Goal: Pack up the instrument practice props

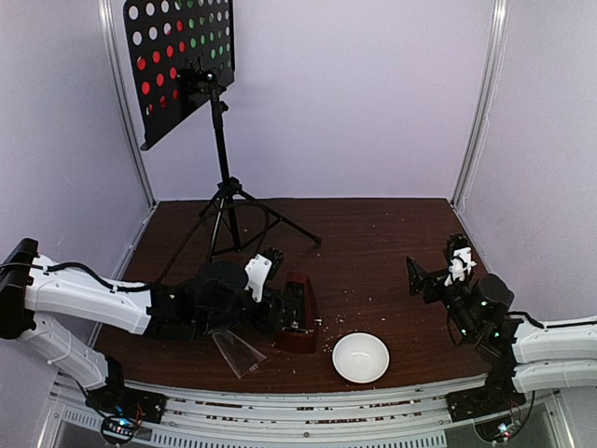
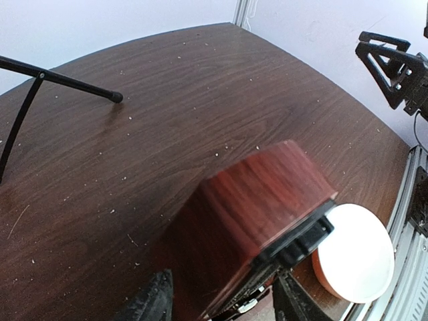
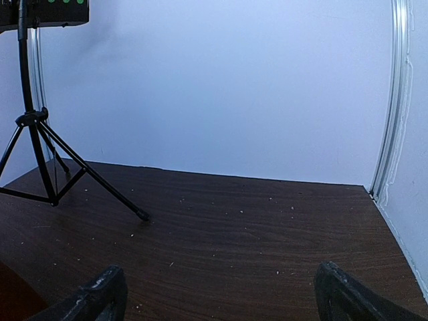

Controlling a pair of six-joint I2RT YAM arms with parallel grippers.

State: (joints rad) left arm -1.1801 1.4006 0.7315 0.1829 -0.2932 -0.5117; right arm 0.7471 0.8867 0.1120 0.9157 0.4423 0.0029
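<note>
The black perforated music stand [image 1: 177, 65] rises on its tripod at the back left, with red sheets [image 1: 154, 89] and green sheets [image 1: 201, 28] showing through its holes. The red-brown metronome [image 1: 300, 313] stands near the front centre, and its clear cover [image 1: 238, 352] lies off it on the table to the left. My left gripper [image 1: 280, 313] reaches in from the left and is shut on the metronome [image 2: 261, 200], one finger on each side near its narrow end. At the right, my right gripper [image 1: 437, 263] hangs open over bare table, holding nothing.
A white bowl [image 1: 361, 357] sits just right of the metronome near the front edge. A tripod leg [image 2: 67, 81] stretches across the table behind the metronome. White walls and metal frame posts [image 1: 480, 103] close in the back and sides.
</note>
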